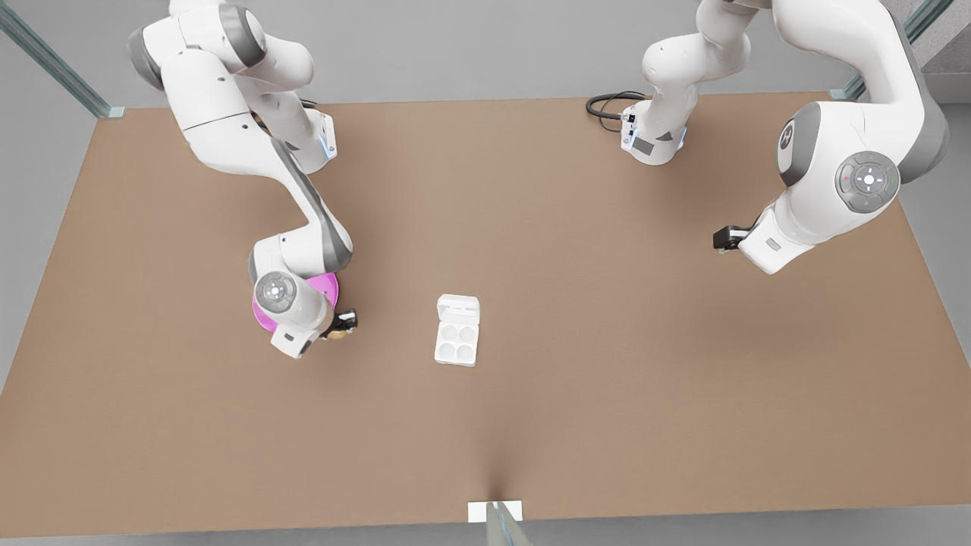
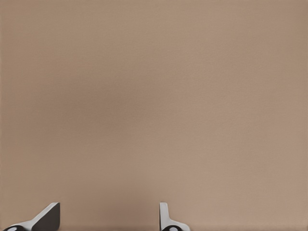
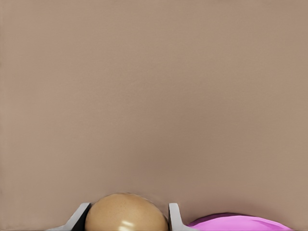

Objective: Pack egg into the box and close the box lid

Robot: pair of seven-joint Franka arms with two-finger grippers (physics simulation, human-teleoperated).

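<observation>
The tan egg (image 3: 126, 214) sits between the fingers (image 3: 174, 217) of my right gripper (image 1: 343, 324), which is shut on it. In the front view the egg (image 1: 337, 332) is just off the edge of the pink plate (image 1: 328, 287), at the front view's left. The white box (image 1: 457, 343) lies at the table's middle with four bare cups. Its box lid (image 1: 459, 309) is folded open and flat toward the back. My left gripper (image 1: 719, 241) waits at the front view's right, open (image 2: 108, 219) over bare table.
The pink plate (image 3: 240, 222) lies right beside the held egg, partly under the right arm. A black cable (image 1: 607, 106) loops at the back by an arm base. A white tab (image 1: 494, 512) sits at the table's front edge.
</observation>
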